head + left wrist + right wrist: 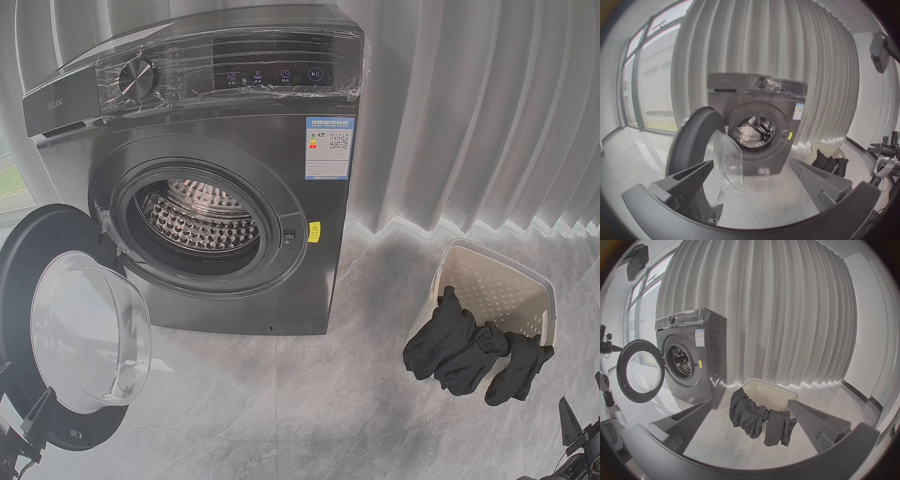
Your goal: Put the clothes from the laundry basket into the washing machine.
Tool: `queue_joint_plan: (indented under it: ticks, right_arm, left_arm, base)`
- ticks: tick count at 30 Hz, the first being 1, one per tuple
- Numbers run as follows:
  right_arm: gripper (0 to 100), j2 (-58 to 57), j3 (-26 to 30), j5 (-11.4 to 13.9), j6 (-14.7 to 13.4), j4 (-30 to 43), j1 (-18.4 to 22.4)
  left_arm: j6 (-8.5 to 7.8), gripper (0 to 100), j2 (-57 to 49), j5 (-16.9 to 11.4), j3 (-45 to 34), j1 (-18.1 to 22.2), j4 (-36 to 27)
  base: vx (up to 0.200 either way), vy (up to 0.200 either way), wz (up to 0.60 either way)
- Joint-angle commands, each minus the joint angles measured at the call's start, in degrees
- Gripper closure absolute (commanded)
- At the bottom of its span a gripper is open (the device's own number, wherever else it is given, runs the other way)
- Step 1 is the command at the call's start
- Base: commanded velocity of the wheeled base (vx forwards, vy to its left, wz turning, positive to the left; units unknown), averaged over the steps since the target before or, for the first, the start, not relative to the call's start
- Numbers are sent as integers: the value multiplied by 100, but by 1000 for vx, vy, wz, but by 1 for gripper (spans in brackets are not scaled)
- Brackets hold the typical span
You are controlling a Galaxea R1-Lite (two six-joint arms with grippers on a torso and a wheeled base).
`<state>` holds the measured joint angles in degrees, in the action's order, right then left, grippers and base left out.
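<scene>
pale marble floor (312,406): grey metal washing machine (306,275) with drum (200,215) empty, black clothes (459,353) all draped on cream plastic laundry basket (494,281); left gripper (750,162) and right gripper (749,402) gape, holding nothing.

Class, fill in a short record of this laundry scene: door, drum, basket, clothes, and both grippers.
Door: open, swung left
Drum: no clothes visible
Laundry basket: on floor, right of washing machine
Clothes: black, draped over basket's near rim
Left gripper: open, empty
Right gripper: open, empty, facing the clothes
</scene>
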<state>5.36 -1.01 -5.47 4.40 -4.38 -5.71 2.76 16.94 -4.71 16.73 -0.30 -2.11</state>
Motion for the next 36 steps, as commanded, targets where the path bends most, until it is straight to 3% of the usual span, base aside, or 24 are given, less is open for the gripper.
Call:
queue_joint_plan:
  ticks: [1, 6, 10, 14, 22, 27, 32, 33, 36]
  right_arm:
    - [0, 9, 101, 11, -1, -2, -1]
    - [0, 9, 101, 11, -9, -11, -1]
    - [0, 9, 101, 11, 8, -2, -1]
    - [0, 9, 101, 11, -1, -2, -1]
    - [0, 9, 101, 11, -9, -2, -1]
    - [0, 9, 101, 11, -9, -2, -1]
    - [0, 9, 101, 11, -9, -11, -1]
    - [0, 9, 101, 11, -9, -11, -1]
    - [0, 9, 101, 11, -9, -11, -1]
  left_arm:
    - [94, 0, 2375, -364, 542, 4, -44]
    - [120, 0, 2955, -206, 700, 83, 70]
    - [111, 0, 3456, 31, 894, 382, 105]
    - [76, 0, 3966, -13, 894, 839, 448]
    - [41, 0, 4897, 5, 824, 1024, 1081]
    - [-196, 0, 5099, -153, 771, 1709, 1353]
    - [-249, 0, 4932, -567, 621, 1569, 1468]
    - [-223, 0, 4634, -962, 498, 1147, 1485]
    - [-3, 0, 4185, -1147, 349, 505, 1468]
  base:
    - [0, 0, 0]
    - [0, 0, 0]
    - [0, 0, 0]
    - [0, 0, 0]
    - [0, 0, 0]
    - [0, 0, 0]
    - [0, 0, 0]
    - [0, 0, 0]
    - [0, 0, 0]
